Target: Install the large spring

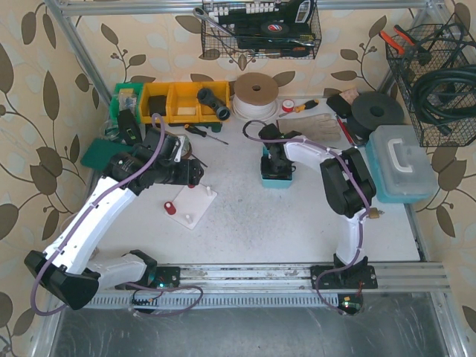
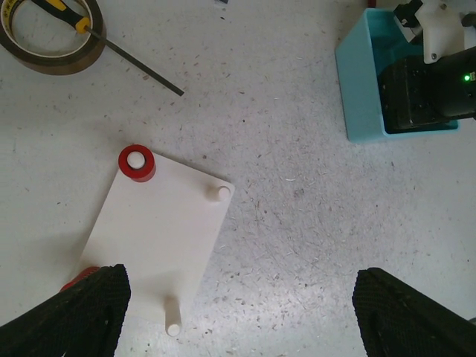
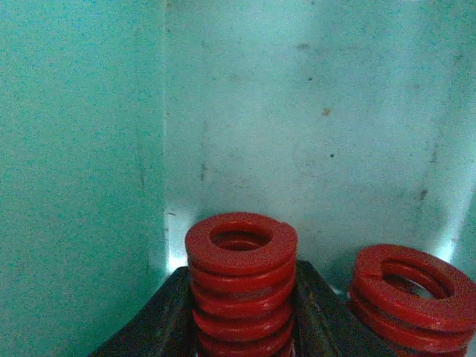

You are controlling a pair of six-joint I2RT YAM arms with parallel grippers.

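My right gripper (image 3: 239,312) is down inside the teal bin (image 1: 277,178) and is shut on a large red spring (image 3: 240,279), one finger on each side of its coils. A second red spring (image 3: 409,286) stands beside it in the bin. A white peg plate (image 2: 160,234) lies on the table, also seen in the top view (image 1: 192,204). Red parts sit on two of its pegs; other white pegs (image 2: 222,193) are bare. My left gripper (image 2: 238,312) is open and empty above the plate's edge.
A roll of tape (image 2: 52,37) and a screwdriver (image 2: 111,48) lie at the far left. Yellow bins (image 1: 178,100), a tape spool (image 1: 256,93) and a light blue case (image 1: 401,163) stand at the back and right. A red part (image 2: 78,277) peeks beside the left finger.
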